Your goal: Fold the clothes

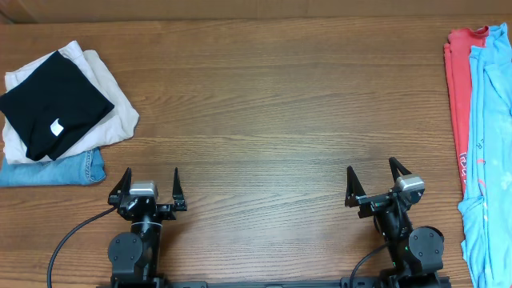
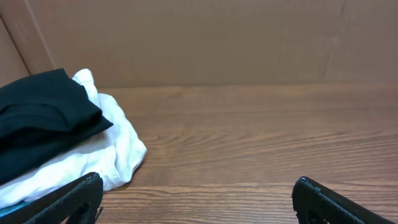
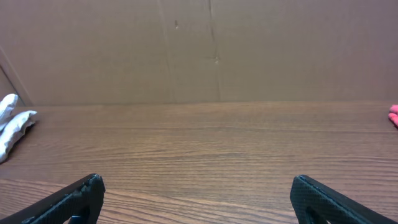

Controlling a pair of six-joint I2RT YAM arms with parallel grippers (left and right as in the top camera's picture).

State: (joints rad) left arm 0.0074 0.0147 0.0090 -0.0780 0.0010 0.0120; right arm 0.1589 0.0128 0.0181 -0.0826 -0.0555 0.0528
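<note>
**Inspection: black shirt lies folded on the left stack, both arms idle**

Surface and surroundings: a brown wood-grain tabletop [image 1: 264, 104] fills the overhead view, and both wrist views show a plain brown wall behind it. The middle of the tabletop carries nothing.

Right edge: light-blue garments [image 1: 492, 144] and a red garment [image 1: 458, 96] lie long and spread out, partly cut off by the picture edge. They appear unfolded.

Left far corner: a stack of clothes. Blue denim jeans [image 1: 72, 170] are at the bottom and cream-white trousers [image 1: 112, 104] lie over them. The black shirt [image 1: 56, 104] sits on top as a compact, roughly square packet, turned at an angle to the pile. Its small white tag [image 1: 57, 126] shows near the front edge. The left wrist view confirms the shirt resting on the white fabric, with layered folds visible at its side.

Arms: both sit at the near edge, well apart from all cloth. The left pincer [image 1: 152, 174] is spread wide and holds nothing. The right pincer [image 1: 372, 168] is likewise spread wide and holds nothing. In the right wrist view, only bare tabletop lies between the fingers.

Assessment: the shirt appears fully folded and stacked, so that item seems complete. Whether the garments at the right edge are part of the job cannot be told. If they are, they are the work left.
</note>
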